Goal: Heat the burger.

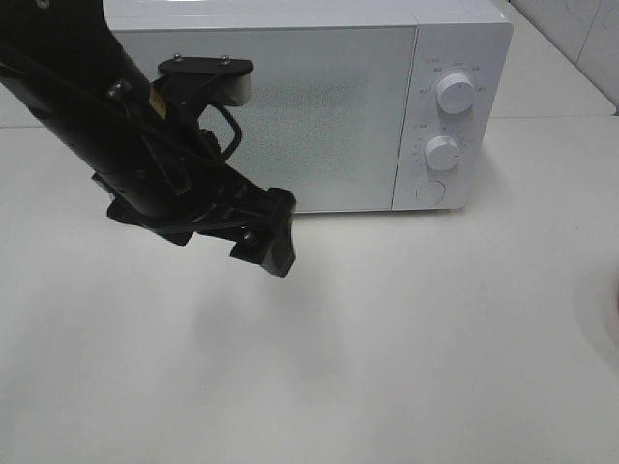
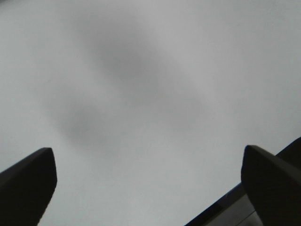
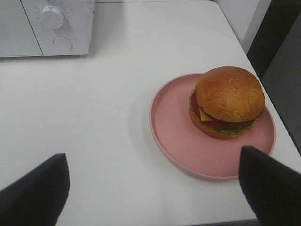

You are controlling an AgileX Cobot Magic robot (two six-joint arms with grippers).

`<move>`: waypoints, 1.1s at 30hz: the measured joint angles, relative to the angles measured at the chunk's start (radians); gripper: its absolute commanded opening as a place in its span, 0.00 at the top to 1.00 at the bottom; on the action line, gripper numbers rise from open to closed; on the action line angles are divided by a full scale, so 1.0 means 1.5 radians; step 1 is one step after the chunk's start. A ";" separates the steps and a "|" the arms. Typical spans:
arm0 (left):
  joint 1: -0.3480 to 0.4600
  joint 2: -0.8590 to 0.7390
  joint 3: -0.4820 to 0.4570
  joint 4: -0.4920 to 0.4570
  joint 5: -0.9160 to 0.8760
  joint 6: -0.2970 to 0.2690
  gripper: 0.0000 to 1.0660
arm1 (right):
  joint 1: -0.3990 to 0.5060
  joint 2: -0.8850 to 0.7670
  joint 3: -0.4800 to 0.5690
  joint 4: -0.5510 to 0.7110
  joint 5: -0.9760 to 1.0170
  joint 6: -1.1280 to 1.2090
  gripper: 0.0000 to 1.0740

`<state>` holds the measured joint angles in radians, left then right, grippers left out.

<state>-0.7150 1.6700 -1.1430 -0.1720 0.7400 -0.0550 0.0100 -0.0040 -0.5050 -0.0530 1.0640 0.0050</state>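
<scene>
Inspector A: Where was the round brown-bunned burger (image 3: 228,101)?

Inspector B: On the round pink plate (image 3: 174,136), on the white table (image 3: 108,108), apart from the closed white microwave (image 1: 309,106).

Inspector A: Grippers?

Inspector B: Left gripper (image 2: 148,186) and right gripper (image 3: 153,193) both stood wide apart, empty.

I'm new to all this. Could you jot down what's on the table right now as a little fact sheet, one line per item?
Microwave: white, door closed, two knobs and a round button on its right side
Burger: on the plate, off-centre toward one edge
Pink plate: on the white table
Left claw: open, empty, over bare table
Right claw: open, empty, short of the plate
</scene>
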 measured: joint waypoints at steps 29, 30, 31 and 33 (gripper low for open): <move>0.411 -0.404 0.255 0.115 0.160 0.037 0.05 | 0.000 0.000 0.000 0.000 0.000 0.000 0.12; 0.411 -0.404 0.255 0.115 0.160 0.037 0.05 | 0.000 0.000 0.000 0.000 0.000 0.000 0.12; 0.430 -0.437 0.278 0.115 0.162 0.037 0.05 | 0.000 0.000 0.000 0.000 0.000 0.000 0.12; 0.437 -0.457 0.287 0.115 0.165 0.037 0.05 | 0.000 0.000 0.000 0.000 0.000 0.000 0.12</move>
<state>-0.0600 0.9840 -0.7120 0.0000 0.9870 0.0000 0.0100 -0.0040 -0.5050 -0.0530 1.0640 0.0050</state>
